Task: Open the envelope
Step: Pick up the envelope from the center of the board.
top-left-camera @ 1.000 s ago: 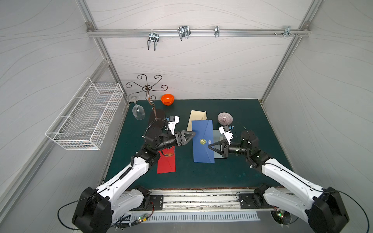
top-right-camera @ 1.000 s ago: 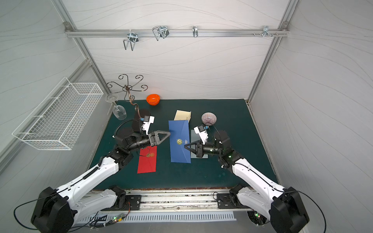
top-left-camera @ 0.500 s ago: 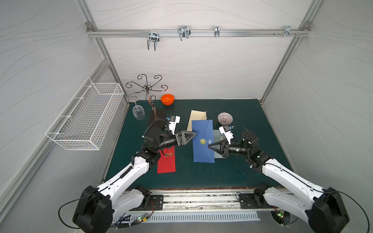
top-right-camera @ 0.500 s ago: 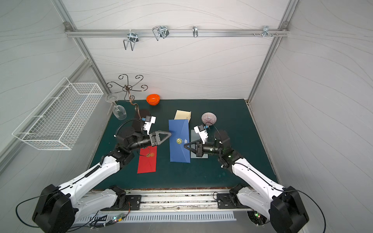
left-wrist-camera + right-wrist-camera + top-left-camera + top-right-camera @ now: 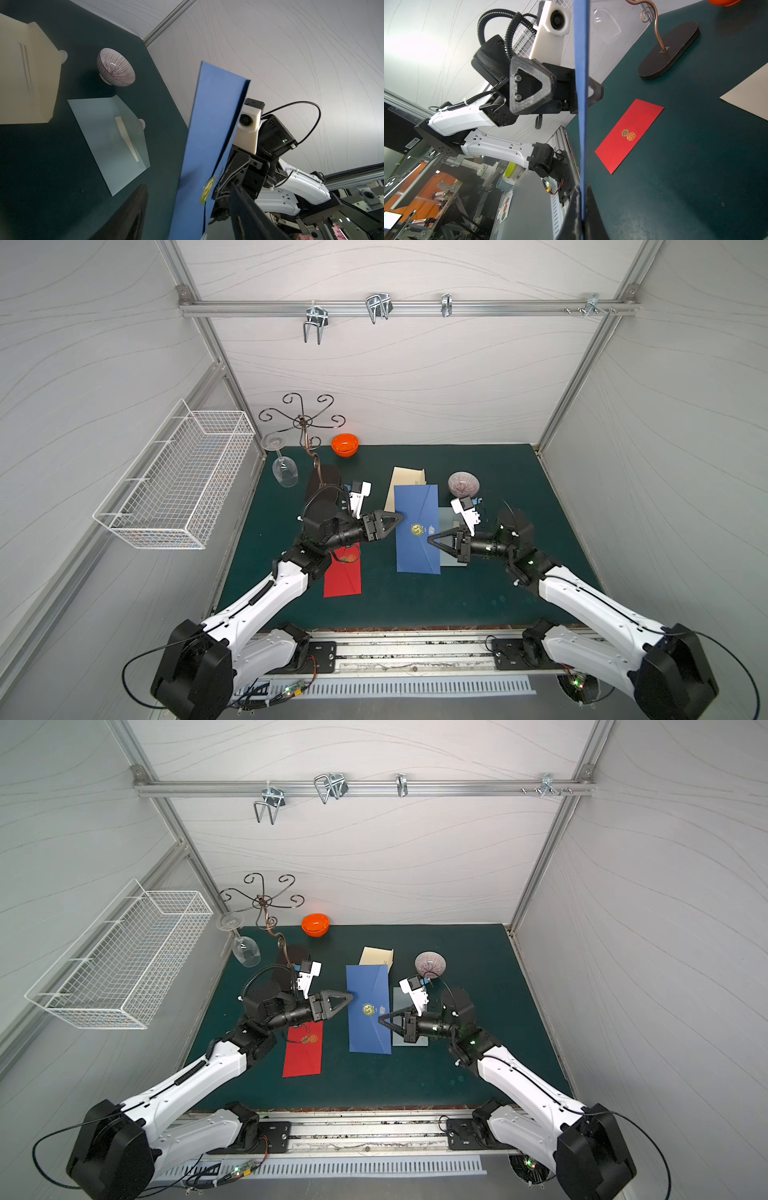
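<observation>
Your right gripper (image 5: 430, 538) is pressed together on the blue envelope (image 5: 417, 547). It reaches in over the right long edge and bites just beside the gold seal (image 5: 417, 529). Its wrist view shows the paper edge-on, pinched between the two fingertips (image 5: 577, 199).

Your left gripper (image 5: 400, 517) is spread, at the opposite long edge. In the right wrist view one of its fingers (image 5: 529, 89) sits on each side of the sheet, with the paper running between them. Whether either pad touches the paper, you cannot tell.

The blue envelope is lifted clear of the mat (image 5: 415, 601), between the two arms, with its seal side facing the top camera in both top views. The flap's point meets the seal, so it reads as still closed.

On the mat below and to the right lies a pale blue envelope (image 5: 108, 133), and behind it a striped bowl (image 5: 463, 483). A cream envelope (image 5: 409, 479) lies toward the back wall, partly hidden by the blue one in both top views. A red envelope (image 5: 343, 576) lies flat under your left arm.

At the back left stand a scrolled metal rack (image 5: 305, 423) with a wine glass (image 5: 284, 472) hanging from it, and an orange bowl (image 5: 345, 444). A wire basket (image 5: 178, 477) hangs on the left wall.
</observation>
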Controlling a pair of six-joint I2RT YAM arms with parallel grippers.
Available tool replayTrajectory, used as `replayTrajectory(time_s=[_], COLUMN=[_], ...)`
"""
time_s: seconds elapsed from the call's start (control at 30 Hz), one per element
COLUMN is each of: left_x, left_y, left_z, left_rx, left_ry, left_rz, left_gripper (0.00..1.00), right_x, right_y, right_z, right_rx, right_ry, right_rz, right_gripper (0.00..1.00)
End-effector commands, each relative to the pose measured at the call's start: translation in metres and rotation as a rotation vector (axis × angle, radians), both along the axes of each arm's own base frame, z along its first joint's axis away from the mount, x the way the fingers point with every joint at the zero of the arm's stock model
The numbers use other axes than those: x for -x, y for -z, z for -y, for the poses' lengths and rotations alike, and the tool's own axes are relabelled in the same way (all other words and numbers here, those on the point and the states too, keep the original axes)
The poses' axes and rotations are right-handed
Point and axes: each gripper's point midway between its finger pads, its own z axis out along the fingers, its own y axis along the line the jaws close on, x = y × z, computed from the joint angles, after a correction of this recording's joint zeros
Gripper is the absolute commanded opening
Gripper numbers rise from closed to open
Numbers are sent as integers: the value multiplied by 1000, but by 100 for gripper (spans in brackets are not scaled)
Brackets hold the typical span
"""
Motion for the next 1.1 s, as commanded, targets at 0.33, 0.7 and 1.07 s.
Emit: replayTrajectory(time_s=[0.33,0.7,1.07], left_x=[-6,0,5], left_y=[-52,-50,-103], left_z=[-6,-23,-12], left_rx=[50,18,19], left_ry=[-16,-56,40], left_rz=[227,291,408], left_gripper=[53,57,65], right_x=[5,-1,3], right_y=[-40,-51,-78], right_z=[12,26,38], right_rx=[-42,-13,-10], right_ry=[15,61,55], right_rz=[202,293,450], right_gripper=[2,1,0])
